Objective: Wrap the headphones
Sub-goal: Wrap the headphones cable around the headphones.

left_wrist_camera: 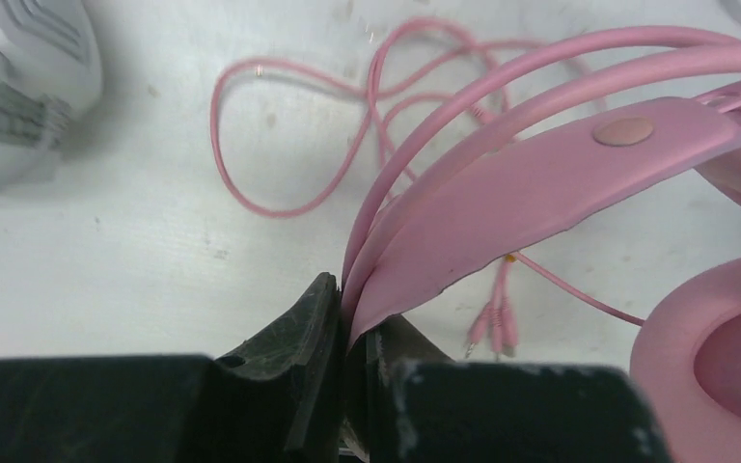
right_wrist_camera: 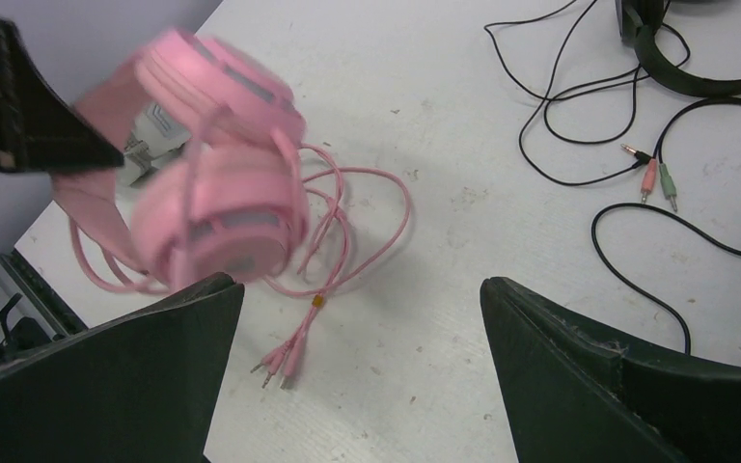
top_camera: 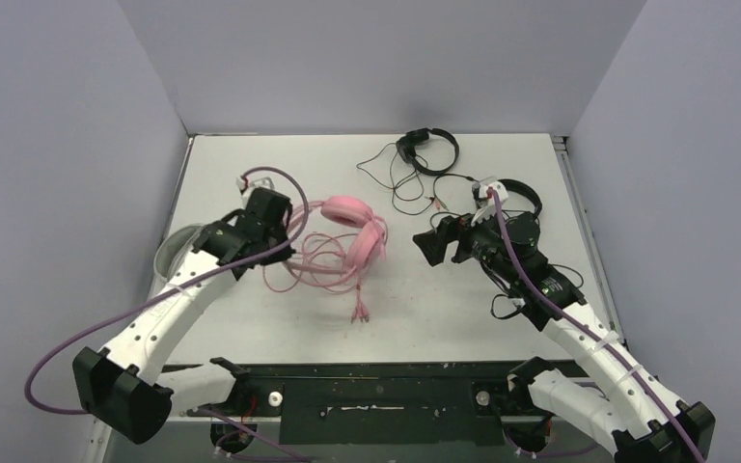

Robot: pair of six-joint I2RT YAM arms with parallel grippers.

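headband (left_wrist_camera: 540, 183) in l claw (left_wrist_camera: 351, 311), wrist cam only

It was a robot lab booth: plain grey walls (top_camera: 376, 58) enclosed a white table (top_camera: 444, 309) with two arms (top_camera: 169, 309) bolted at its near edge.

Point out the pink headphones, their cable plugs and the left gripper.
pink headphones (top_camera: 347, 209), top view, an ear cup
cable plugs (right_wrist_camera: 283, 361), right wrist view, the plug bodies
left gripper (left_wrist_camera: 349, 318), left wrist view, between its fingertips
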